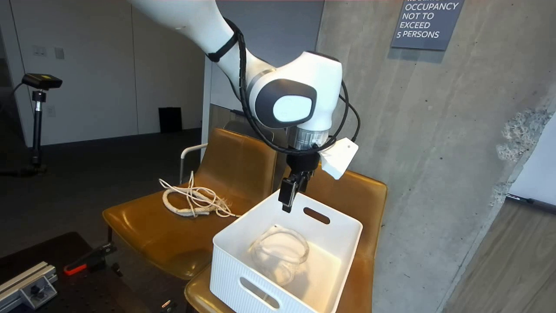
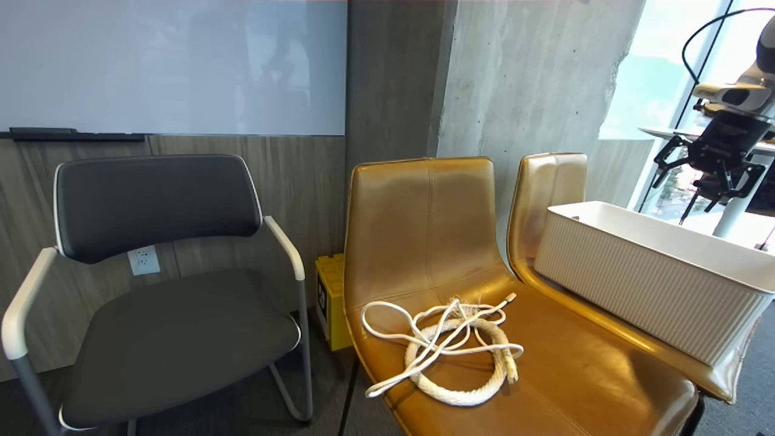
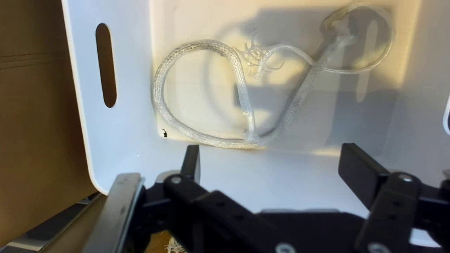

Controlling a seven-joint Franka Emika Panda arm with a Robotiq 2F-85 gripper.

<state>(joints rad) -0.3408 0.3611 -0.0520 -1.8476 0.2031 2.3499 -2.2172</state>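
In an exterior view: three chairs (image 2: 424, 224); one white bin (image 2: 636, 284), between 3 and 4 o'clock; one yellow box (image 2: 335, 303), 7 o'clock.

My claw (image 3: 270, 158) has matt, dark fingers (image 3: 362, 172) with flat, smooth faces and shiny metal screw heads (image 3: 284, 248). Smooth plastic-looking shell covers my arm (image 1: 323, 93), and a bright metal collar (image 1: 304, 138) sits below it. The bin (image 2: 629, 284) looks like plastic, smooth inside, finely ribbed outside, low in sheen. In it I see braided rope (image 3: 228, 142), its weave faintly shiny. The tan chair (image 2: 387, 242) gleams like polished leather, stitched at the seams. On it, the thick rope ring (image 2: 460, 396) looks coarse and fibrous, the thin cord (image 2: 396, 381) smoother. The grey chair (image 2: 187, 345) wears matt, cloth-like upholstery; the whiteboard (image 2: 169, 66) is glossy, the concrete wall (image 1: 434, 130) matt, with a rough, broken edge.
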